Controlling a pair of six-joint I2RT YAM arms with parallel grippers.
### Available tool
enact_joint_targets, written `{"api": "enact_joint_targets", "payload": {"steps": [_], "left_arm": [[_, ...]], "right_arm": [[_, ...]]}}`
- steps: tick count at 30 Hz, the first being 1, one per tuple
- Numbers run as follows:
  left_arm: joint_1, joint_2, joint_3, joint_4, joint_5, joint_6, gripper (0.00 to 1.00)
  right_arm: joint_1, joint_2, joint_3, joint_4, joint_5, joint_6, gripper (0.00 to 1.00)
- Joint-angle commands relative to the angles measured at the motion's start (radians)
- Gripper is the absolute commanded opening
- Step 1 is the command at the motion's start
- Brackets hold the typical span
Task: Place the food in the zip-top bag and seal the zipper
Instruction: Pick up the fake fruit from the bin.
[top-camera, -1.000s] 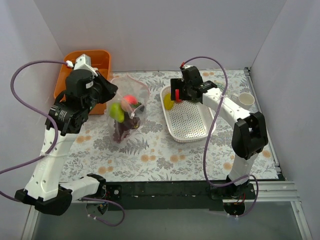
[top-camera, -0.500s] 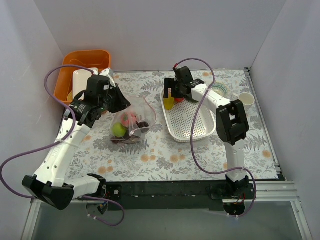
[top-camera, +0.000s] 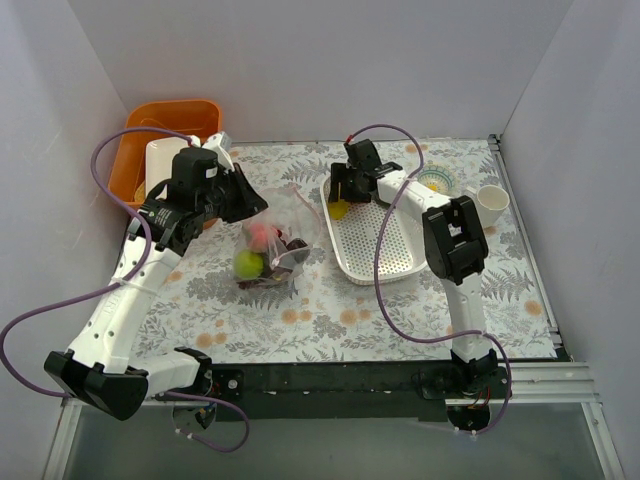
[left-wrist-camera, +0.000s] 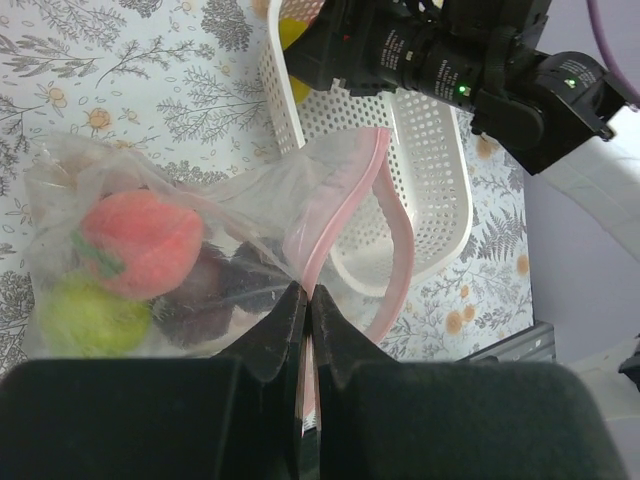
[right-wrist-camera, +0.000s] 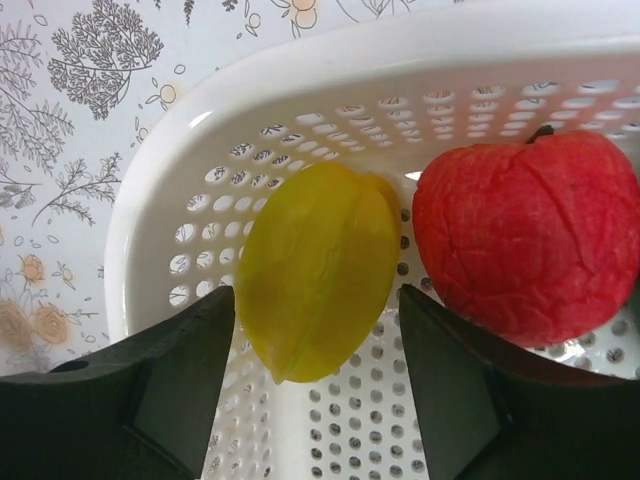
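Note:
The clear zip-top bag (top-camera: 272, 245) hangs from my left gripper (top-camera: 250, 205), which is shut on its mouth edge at the pink zipper (left-wrist-camera: 352, 195). In the left wrist view the fingertips (left-wrist-camera: 290, 305) pinch the plastic, and the mouth gapes open to the right. Inside the bag lie a pink fruit (left-wrist-camera: 140, 240), a green one (left-wrist-camera: 90, 315) and dark ones (left-wrist-camera: 210, 290). My right gripper (right-wrist-camera: 316, 292) is open inside the white basket (right-wrist-camera: 300, 90), with a finger on each side of the yellow star fruit (right-wrist-camera: 315, 260) and narrow gaps. A red fruit (right-wrist-camera: 525, 235) lies right beside it.
The white perforated basket (top-camera: 385, 250) sits right of the bag. An orange bin (top-camera: 150, 125) holding a white container stands at the back left. A small cup (top-camera: 492, 199) and a patterned dish (top-camera: 438, 180) are at the back right. Walls close in three sides.
My left arm swung down and right, carrying the bag closer to the basket. My right gripper reached into the basket's far left corner and narrowed its jaws around the star fruit.

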Motion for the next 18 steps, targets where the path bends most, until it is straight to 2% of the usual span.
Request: {"api": "enact_joint_targets", "payload": {"steps": [1, 4, 6, 8, 9, 10, 12, 18], "left_arm": [[0.0, -0.024, 0.005, 0.051, 0.041, 0.002, 0.0], [0.0, -0.028, -0.004, 0.053, 0.042, 0.001, 0.0], [0.0, -0.031, -0.012, 0.057, 0.044, 0.001, 0.0], [0.0, -0.035, -0.016, 0.062, 0.05, -0.001, 0.0], [-0.002, -0.033, -0.019, 0.065, 0.053, -0.002, 0.0], [0.0, -0.035, -0.023, 0.067, 0.053, -0.002, 0.0], [0.0, -0.036, -0.027, 0.07, 0.055, -0.004, 0.0], [0.0, -0.042, -0.047, 0.076, 0.056, -0.002, 0.0]], "right_arm": [[-0.009, 0.033, 0.05, 0.017, -0.05, 0.002, 0.66], [-0.011, 0.03, 0.038, 0.022, -0.073, -0.003, 0.54], [-0.011, 0.008, 0.021, 0.034, -0.075, -0.012, 0.39], [-0.011, -0.01, 0.001, 0.045, -0.073, -0.021, 0.3], [-0.011, -0.036, -0.008, 0.046, -0.07, -0.031, 0.2], [-0.011, -0.055, -0.033, 0.046, -0.067, -0.035, 0.15], [-0.011, -0.111, -0.074, 0.068, -0.064, -0.04, 0.08], [-0.011, -0.31, -0.227, 0.085, -0.07, -0.051, 0.08]]}}
